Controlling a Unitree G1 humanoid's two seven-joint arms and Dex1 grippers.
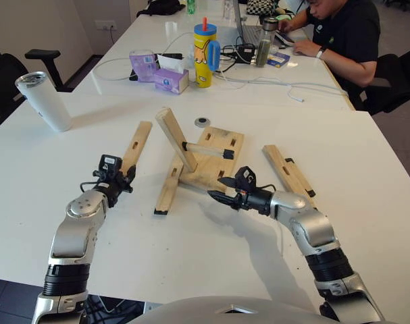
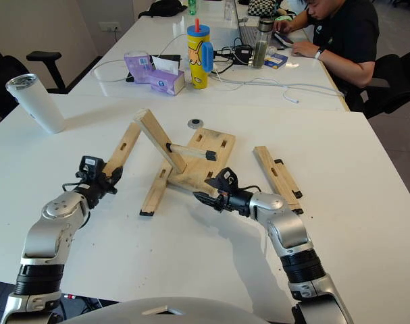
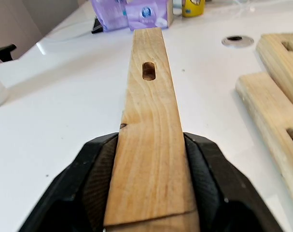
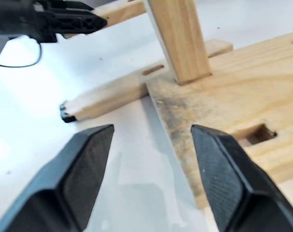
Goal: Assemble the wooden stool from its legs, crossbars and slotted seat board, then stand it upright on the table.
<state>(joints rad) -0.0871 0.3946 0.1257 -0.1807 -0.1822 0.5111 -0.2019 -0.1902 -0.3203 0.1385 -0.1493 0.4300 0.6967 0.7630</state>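
clamping a slotted leg (image 3: 147, 96) in wrist close-up, left pincer (image 3: 151, 150); right pincer (image 4: 152, 130) agape by seat board (image 4: 243, 92)

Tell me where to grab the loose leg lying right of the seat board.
Grip the leg mid-length, across its narrow width, coming down from above: it lies flat on the table, apart from the seat board.

The seat board (image 1: 218, 162) lies on the table (image 1: 191, 270), a tilted leg (image 1: 174, 138) rising from it. A second leg (image 1: 168, 192) juts out left; a third leg (image 1: 138, 143), farther left, sits in your left hand (image 1: 125, 177); a fourth leg (image 1: 288, 172) lies right.
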